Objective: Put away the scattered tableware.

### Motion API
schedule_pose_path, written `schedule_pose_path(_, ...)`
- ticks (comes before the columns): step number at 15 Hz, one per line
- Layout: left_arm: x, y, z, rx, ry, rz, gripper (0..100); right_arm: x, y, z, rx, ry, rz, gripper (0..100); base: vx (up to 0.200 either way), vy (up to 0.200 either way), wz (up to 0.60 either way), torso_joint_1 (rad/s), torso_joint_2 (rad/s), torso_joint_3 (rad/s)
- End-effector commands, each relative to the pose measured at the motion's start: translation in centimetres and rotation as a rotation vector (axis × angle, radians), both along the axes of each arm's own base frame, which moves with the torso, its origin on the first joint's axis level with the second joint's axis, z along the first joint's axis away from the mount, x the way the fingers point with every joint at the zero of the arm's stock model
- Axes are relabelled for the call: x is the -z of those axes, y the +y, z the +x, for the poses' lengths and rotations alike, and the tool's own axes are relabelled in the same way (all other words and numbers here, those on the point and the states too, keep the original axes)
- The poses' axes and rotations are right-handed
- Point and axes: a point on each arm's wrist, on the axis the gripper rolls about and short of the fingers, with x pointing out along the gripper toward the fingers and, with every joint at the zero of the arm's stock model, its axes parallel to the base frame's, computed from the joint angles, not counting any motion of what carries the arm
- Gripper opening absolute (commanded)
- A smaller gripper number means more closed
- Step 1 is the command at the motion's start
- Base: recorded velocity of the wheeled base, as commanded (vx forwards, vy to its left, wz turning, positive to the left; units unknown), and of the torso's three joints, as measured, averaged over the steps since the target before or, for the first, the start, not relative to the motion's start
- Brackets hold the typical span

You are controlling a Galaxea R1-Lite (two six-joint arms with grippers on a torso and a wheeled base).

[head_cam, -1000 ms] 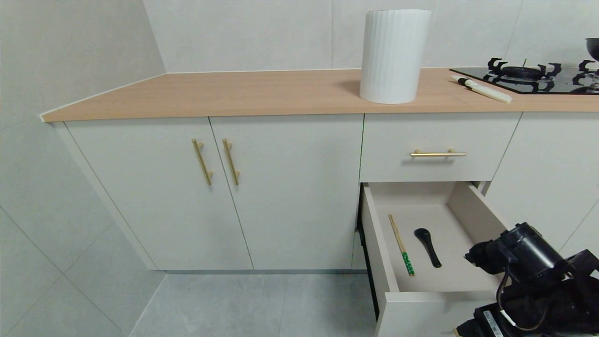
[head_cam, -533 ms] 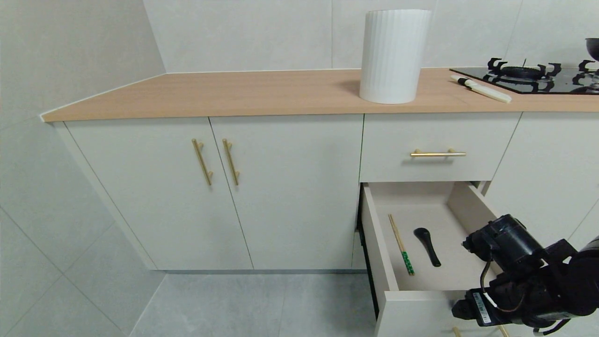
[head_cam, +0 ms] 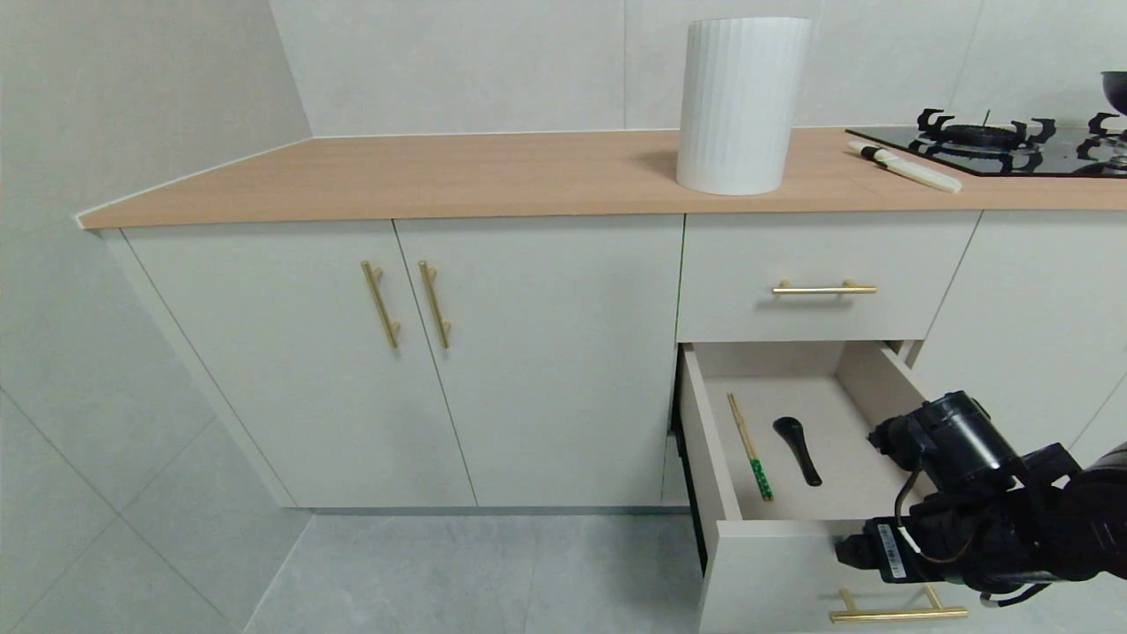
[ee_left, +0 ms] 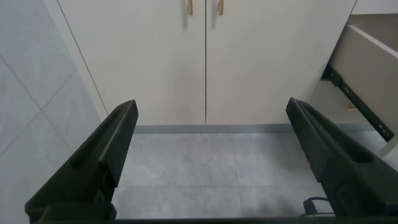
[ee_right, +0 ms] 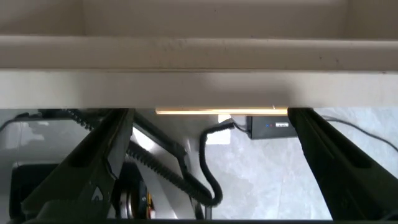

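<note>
A pair of wooden chopsticks [head_cam: 749, 447] with green patterned ends lies flat on the floor of the open lower drawer [head_cam: 766, 572], close along its left wall, green ends toward the front. Just beside them, apart, a black spoon [head_cam: 797, 450] lies flat, bowl toward the back and handle toward the front. A long pale utensil [head_cam: 904, 167] with a dark band lies flat on the wooden surface [head_cam: 440, 176] above.

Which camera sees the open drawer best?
The head view: the open drawer shows from above, with chopsticks and a black spoon inside. The left wrist view catches its side; the right wrist view, its front and gold handle up close.
</note>
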Motion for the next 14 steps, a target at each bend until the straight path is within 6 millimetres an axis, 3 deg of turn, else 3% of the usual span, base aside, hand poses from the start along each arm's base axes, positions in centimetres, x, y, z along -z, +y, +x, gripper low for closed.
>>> schedule_pose_path(1,0.0,0.0,0.0,-0.001,0.0,0.0,100,0.6,-0.1,0.2,0.013,-0.012,0.005,100,0.0,0.0,0.0,0.0,0.0,0.0)
schedule_pose_path(14,0.0,0.0,0.0,-0.001,0.0,0.0,100,4.7,-1.8,5.5,0.125,-0.281,0.088,100,0.0,0.0,0.0,0.0,0.0,0.0)
